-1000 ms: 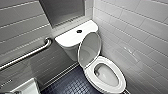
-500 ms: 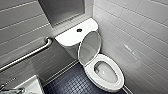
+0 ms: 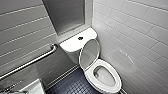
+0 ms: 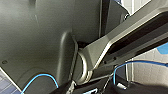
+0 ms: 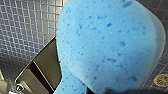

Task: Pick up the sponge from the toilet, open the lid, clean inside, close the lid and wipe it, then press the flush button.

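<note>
Sponge (image 5: 107, 45) clamped in right gripper (image 5: 110, 90), hanging above dark small-tiled floor (image 5: 27, 27). Left gripper: state cannot be told. Toilet (image 3: 103, 75) stands in corner by white tiled wall (image 3: 130, 32). Lid (image 3: 89, 53) raised, tilted back towards tank (image 3: 72, 43); seat (image 3: 110, 89) down. Flush button (image 3: 80, 38) on tank top. Grab bar (image 3: 27, 62) on left wall

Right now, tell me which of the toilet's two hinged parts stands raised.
The lid. It is the solid oval cover, and it stands up in front of the tank, while the ring-shaped seat lies flat on the bowl.
</note>
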Available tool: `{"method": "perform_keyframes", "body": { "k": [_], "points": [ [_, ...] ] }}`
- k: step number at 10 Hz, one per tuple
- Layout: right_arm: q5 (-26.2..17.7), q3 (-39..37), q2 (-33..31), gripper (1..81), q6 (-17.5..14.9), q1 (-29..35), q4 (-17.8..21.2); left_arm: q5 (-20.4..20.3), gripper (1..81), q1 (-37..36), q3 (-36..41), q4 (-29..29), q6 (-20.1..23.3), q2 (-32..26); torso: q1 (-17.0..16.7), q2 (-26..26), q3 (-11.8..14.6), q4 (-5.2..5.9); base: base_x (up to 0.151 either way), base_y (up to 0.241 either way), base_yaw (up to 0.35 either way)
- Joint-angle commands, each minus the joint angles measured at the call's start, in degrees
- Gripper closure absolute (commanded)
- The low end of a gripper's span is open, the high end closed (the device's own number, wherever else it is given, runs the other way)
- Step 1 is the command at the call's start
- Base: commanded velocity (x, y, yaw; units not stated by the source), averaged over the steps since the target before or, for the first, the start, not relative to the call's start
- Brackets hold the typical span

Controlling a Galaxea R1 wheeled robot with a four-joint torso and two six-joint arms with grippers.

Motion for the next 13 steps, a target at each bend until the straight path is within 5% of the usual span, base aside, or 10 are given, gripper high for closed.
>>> {"method": "perform_keyframes", "body": {
  "k": [1,4,5,7,8,10,11,13],
  "points": [
    [3.17,-4.68,3.91,81.1,-0.55,-6.61,-6.35,1.64,1.0,1.82,-3.99,0.82,-0.05,1.37,0.02,-0.04,-0.05,0.0,0.0,0.0,0.0],
    [5.04,-13.73,9.62,81.1,-0.38,-10.39,-8.83,-2.46,1.0,1.99,-12.27,0.12,-1.02,3.15,-0.81,0.85,0.92,0.0,0.0,0.0,0.0],
    [5.04,-16.29,11.83,81.1,-0.46,-12.15,-8.21,-8.02,1.0,1.56,-13.78,0.12,-1.02,1.91,-0.83,0.81,0.87,0.0,0.0,0.0,0.0],
    [5.73,-20.75,15.32,81.1,-2.96,-14.78,-5.17,-10.93,1.0,0.15,-16.93,0.03,-1.19,1.03,-0.85,0.81,0.87,0.0,0.0,0.0,0.0],
    [6.79,-22.86,17.26,81.1,-10.2,-15.76,1.63,-11.1,1.0,-0.2,-16.86,-0.06,-1.19,0.69,-0.85,0.81,0.87,0.0,0.0,0.0,0.0],
    [5.49,-23.96,19.65,81.1,-32.48,-16.28,21.64,-11.53,1.0,-2.29,-16.78,0.2,-3.1,-0.09,-0.88,0.81,0.89,0.0,0.0,0.0,0.0],
    [5.12,-22.98,19.92,81.1,-38.75,-16.81,25.34,-14.66,1.0,-4.39,-16.76,0.72,-5.74,-1.41,-0.9,0.81,0.89,0.0,0.0,0.0,0.0],
    [5.04,-20.43,19.65,81.1,-41.5,-17.17,24.13,-21.73,1.0,-8.98,-17.03,1.08,-10.77,-4.77,-0.9,0.81,0.89,0.0,0.0,0.0,0.0]
  ]
}}
